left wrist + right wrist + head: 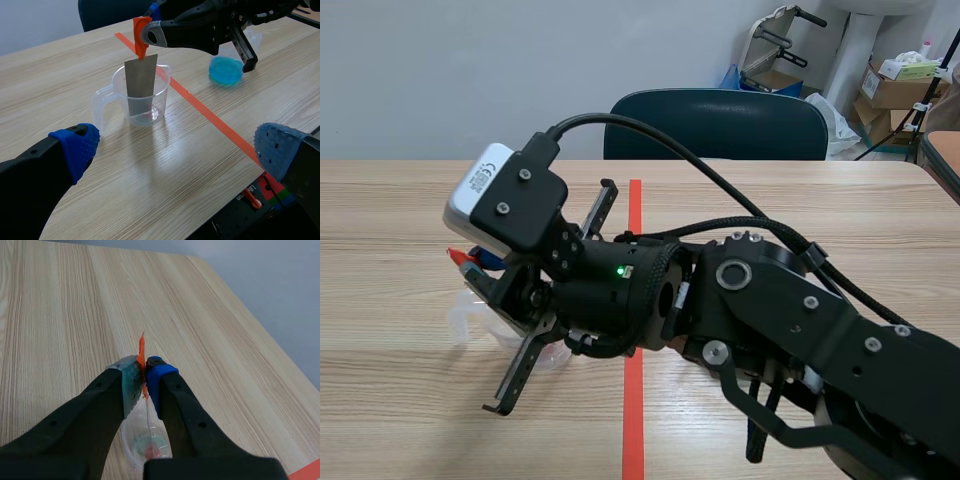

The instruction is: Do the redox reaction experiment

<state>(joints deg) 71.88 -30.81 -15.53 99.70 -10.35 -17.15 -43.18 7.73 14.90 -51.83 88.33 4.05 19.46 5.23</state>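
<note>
A clear plastic measuring beaker [142, 102] with a handle stands on the wooden table, left of the orange tape line [210, 117]. A grey metal strip [141, 82] hangs upright inside it. My right gripper [145, 35] is above the beaker, shut on the strip's orange-red top end [142, 365]. Under its fingers, the right wrist view shows the beaker [147, 440]. In the scene view the right arm reaches across the tape to the beaker [470, 325]. My left gripper [180, 145] is open, a short way in front of the beaker, holding nothing.
A clear cup of blue liquid [226, 70] sits beyond the tape line, beside the right arm. A dark chair [715, 125] stands behind the table's far edge. The table's near edge [235, 185] lies close under my left gripper.
</note>
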